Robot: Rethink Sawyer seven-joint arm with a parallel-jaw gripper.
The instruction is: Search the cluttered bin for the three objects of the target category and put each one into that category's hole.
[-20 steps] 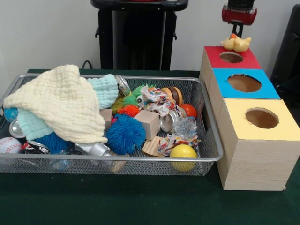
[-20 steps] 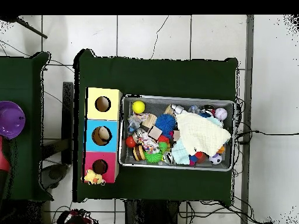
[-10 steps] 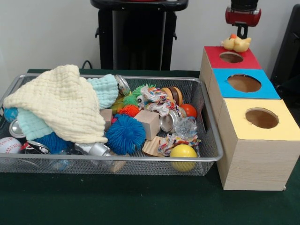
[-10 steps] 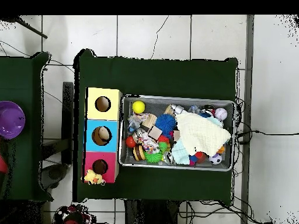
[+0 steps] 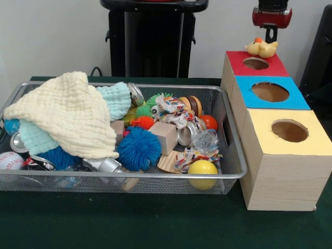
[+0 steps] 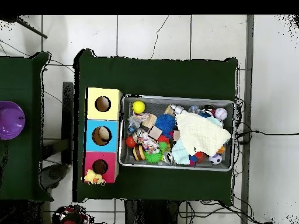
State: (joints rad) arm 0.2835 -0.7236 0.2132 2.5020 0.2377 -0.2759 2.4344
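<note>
**Yellow duck perched beside red hole, arm behind it**

Wire-mesh bin [image 5: 234,171] on green table [image 5: 155,228], packed with clutter. At far left of the front view, baseball [image 5: 9,160] against the mesh; above it, cream cloth [image 5: 67,114] draped over a pale blue cloth [image 5: 115,98]. Toward the middle, spiky blue ball [image 5: 138,148] beside a wooden block [image 5: 166,136], with a knotted rope toy [image 5: 174,110] behind. Near the bin's right end, small orange ball [image 5: 209,122] at the back and yellow ball [image 5: 203,171] against the front mesh. Just right of the bin, three boxes in a row: yellow-topped box [image 5: 311,142] nearest the camera, blue-topped box [image 5: 295,98] in the middle, red-topped box [image 5: 236,59] farthest, each with a round hole. On the red top, at its far edge and just behind the hole, yellow rubber duck [image 5: 262,48], tipped over and outside the hole. Behind the duck, gripper [image 5: 270,35] hanging clear of it below the red wrist; it is closed. From overhead, same duck [image 6: 93,176] seen at the red box's end, bin [image 6: 178,99] alongside the boxes, purple bowl [image 6: 10,119] on a separate table well apart.
</note>
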